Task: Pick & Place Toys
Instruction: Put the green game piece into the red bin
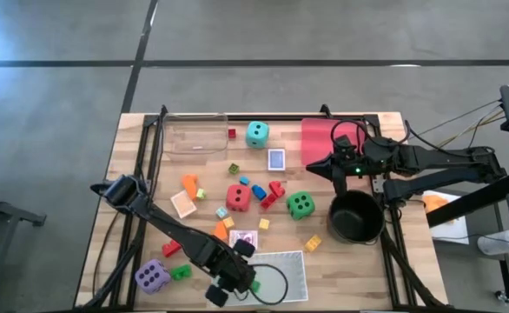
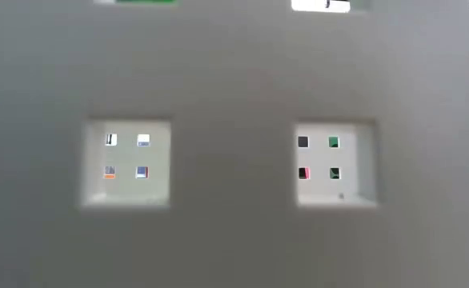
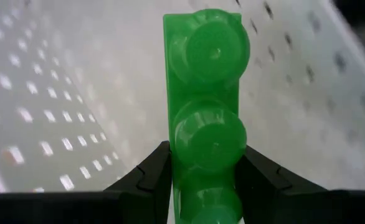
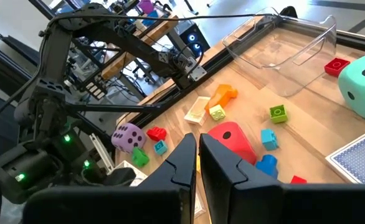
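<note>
A: From above, four dice: teal (image 1: pixel 256 133), red (image 1: pixel 238 196), green (image 1: pixel 300 205), purple (image 1: pixel 152 276). The left gripper (image 1: pixel 234 283) hides its catch over the white tray (image 1: pixel 295 265).

B: Low view's blocked. Left wrist: fingers pinch a green block (image 3: pixel 207 118). Right gripper (image 4: pixel 198 158), fingers together, empty, near the pot (image 1: pixel 355 217).

1. From above I get even, soft light on the table (image 1: pixel 133 174); shadows are faint.
2. The low view is filled by a blurred pale perforated wall (image 2: pixel 234 88), out of focus.
3. My left wrist view shows the green block (image 3: pixel 204 106) glossy and bright, the white tray (image 3: pixel 64 93) behind it blurred.
4. Right wrist view: sharp nearby, room bright.
</note>
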Motion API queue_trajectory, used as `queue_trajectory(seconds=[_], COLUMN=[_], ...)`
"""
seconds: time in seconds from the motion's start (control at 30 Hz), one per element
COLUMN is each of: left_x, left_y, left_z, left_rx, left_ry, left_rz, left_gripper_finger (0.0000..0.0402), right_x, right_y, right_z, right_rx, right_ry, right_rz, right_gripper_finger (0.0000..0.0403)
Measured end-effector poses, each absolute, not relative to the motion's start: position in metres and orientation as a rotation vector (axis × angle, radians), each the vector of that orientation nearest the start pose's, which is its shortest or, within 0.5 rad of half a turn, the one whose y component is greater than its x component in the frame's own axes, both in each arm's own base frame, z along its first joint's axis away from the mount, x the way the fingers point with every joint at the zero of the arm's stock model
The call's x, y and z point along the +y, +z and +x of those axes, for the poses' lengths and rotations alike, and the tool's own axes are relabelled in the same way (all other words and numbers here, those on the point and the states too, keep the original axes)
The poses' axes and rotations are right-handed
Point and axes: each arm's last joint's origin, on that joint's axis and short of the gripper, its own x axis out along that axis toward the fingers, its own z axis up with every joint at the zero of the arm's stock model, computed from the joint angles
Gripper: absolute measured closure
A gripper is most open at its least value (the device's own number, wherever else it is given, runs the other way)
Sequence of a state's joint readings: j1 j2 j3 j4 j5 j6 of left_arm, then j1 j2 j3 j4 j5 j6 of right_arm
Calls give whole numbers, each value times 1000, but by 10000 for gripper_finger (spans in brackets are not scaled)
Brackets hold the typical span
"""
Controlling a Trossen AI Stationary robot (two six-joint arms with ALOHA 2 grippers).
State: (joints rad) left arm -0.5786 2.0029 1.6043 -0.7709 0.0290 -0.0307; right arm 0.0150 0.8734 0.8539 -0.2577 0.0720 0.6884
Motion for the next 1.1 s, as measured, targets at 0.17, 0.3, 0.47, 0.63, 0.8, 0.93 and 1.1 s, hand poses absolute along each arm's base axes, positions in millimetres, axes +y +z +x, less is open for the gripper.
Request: queue_trajectory(seconds=[0.17,0.3,0.47,0.63,0.8,0.93,1.1], left_x=[-231,-233,-234,-236,-233,-224,-218], left_y=[215,215,219,226,224,224,231], left_z=[347,347,351,355,354,356,360], left_rx=[1069,1015,961,926,991,1104,1197], left_ry=[-595,-683,-695,-698,-641,-526,-305], left_rz=[585,757,772,755,614,350,-13], left_gripper_finger=[270,270,270,270,270,270,270], right_x=[1,1,1,1,1,1,1], right_y=[335,335,335,335,335,335,335], right_z=[190,190,190,190,190,190,190], right_rx=[246,246,246,246,246,246,246], right_ry=[-150,-150,-150,-150,-150,-150,-150], right_rz=[672,672,672,672,672,672,672], right_gripper_finger=[385,385,385,385,385,385,385])
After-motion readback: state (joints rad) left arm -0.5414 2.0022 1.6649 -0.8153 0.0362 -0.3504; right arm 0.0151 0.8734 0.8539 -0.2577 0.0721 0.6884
